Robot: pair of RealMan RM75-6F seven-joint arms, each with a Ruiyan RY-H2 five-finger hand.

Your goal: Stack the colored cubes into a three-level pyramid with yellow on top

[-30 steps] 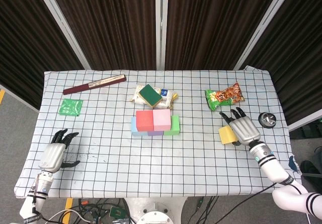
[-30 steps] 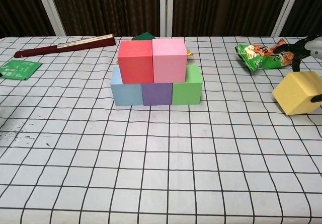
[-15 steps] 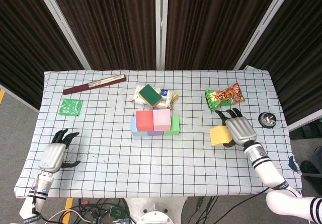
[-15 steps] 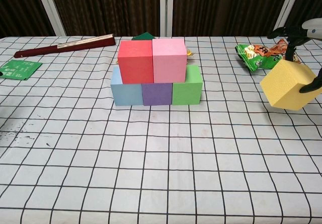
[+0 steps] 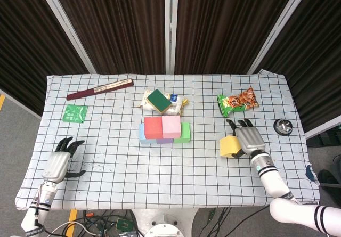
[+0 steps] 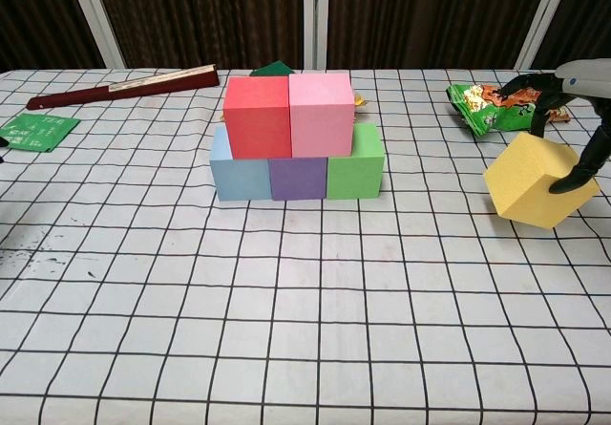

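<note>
A two-level stack stands mid-table: light blue cube point(image 6: 238, 172), purple cube point(image 6: 298, 178) and green cube point(image 6: 356, 164) below, red cube point(image 6: 258, 116) and pink cube point(image 6: 321, 113) above. The yellow cube point(image 6: 537, 180) hangs tilted just above the cloth, right of the stack, and my right hand point(image 6: 573, 91) grips it from above. In the head view my right hand point(image 5: 249, 139) covers the yellow cube's point(image 5: 229, 146) right side. My left hand point(image 5: 59, 162) rests open at the table's front left corner, holding nothing.
A green snack bag point(image 5: 237, 103) lies behind my right hand. A sponge on a wrapped packet point(image 5: 160, 100) sits behind the stack. A dark red fan box point(image 5: 99, 89) and a green sachet point(image 5: 74, 113) lie far left. A small round metal object point(image 5: 282, 126) sits at the right edge.
My right hand has carried the yellow cube leftward toward the stack, keeping it lifted and tilted. The left hand has not moved.
</note>
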